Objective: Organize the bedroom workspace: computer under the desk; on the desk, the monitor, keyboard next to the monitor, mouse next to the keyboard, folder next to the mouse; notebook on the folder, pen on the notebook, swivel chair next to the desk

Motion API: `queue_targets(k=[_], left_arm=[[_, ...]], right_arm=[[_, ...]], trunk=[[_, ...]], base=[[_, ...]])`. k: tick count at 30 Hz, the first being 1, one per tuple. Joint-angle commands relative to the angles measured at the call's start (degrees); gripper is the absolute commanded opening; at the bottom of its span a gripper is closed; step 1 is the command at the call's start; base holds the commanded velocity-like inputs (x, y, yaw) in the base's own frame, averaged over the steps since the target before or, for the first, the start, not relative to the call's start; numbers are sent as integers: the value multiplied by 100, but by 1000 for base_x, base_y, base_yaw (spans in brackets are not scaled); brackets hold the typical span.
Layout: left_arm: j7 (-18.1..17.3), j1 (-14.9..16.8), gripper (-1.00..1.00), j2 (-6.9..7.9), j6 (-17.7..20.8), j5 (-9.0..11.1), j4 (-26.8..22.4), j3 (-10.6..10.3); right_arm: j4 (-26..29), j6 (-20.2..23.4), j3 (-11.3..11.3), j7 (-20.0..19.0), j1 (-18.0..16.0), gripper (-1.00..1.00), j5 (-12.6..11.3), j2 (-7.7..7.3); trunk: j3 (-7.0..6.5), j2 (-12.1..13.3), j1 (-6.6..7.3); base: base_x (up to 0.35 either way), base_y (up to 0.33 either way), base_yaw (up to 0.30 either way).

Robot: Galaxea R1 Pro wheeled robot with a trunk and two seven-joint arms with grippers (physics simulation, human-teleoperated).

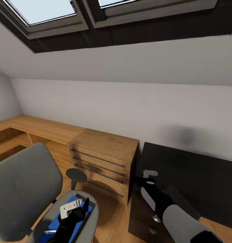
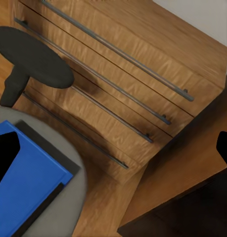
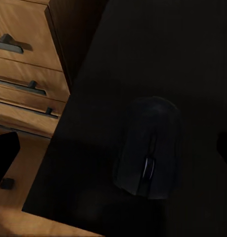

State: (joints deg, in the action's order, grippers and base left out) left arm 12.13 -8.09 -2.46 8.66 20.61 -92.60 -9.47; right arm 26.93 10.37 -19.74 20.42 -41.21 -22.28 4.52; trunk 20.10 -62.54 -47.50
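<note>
The grey swivel chair stands at the lower left, with the blue folder flat on its seat. A short white pen lies on the folder's near part. My left gripper hovers open just above the folder, holding nothing. At the right is the desk, with a glossy black top. On it lies a dark mouse. My right gripper is open above the mouse, one finger on each side. Monitor, keyboard, computer and notebook are out of view.
A low light-wood cabinet with bar-handled drawers stands between chair and desk. The chair's round black armrest sits in front of it. Behind are a sloped white wall and a skylight; a wooden ledge runs along the left wall.
</note>
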Motion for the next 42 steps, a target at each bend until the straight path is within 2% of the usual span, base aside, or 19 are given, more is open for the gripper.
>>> queue_targets(k=[1,7,16,24,38,42], left_arm=[[34,0,100,0,22,48,-12,-7],[35,0,100,0,21,49,-13,-10],[35,0,100,0,21,50,-13,-36],[38,0,100,0,28,53,-13,-37],[61,0,100,-24,31,57,-13,-37],[61,0,100,-21,37,57,-13,-31]], right_arm=[[-1,25,-48,50,-7,100,-41,-26],[-50,19,-43,50,-15,100,-47,-109],[-197,-72,-38,50,-19,100,-55,-183],[-205,-87,-38,50,-19,100,-57,-188],[-237,-29,-30,67,-20,100,-86,-177],[-230,145,-30,82,-20,100,-97,-171]], trunk=[[6,-4,-1],[6,-4,-1],[6,-4,-1],[6,-4,-1],[6,-4,-1],[6,-4,-1]], base=[[0,0,0],[24,0,0],[198,0,0],[126,0,0],[9,0,0],[0,0,0]])
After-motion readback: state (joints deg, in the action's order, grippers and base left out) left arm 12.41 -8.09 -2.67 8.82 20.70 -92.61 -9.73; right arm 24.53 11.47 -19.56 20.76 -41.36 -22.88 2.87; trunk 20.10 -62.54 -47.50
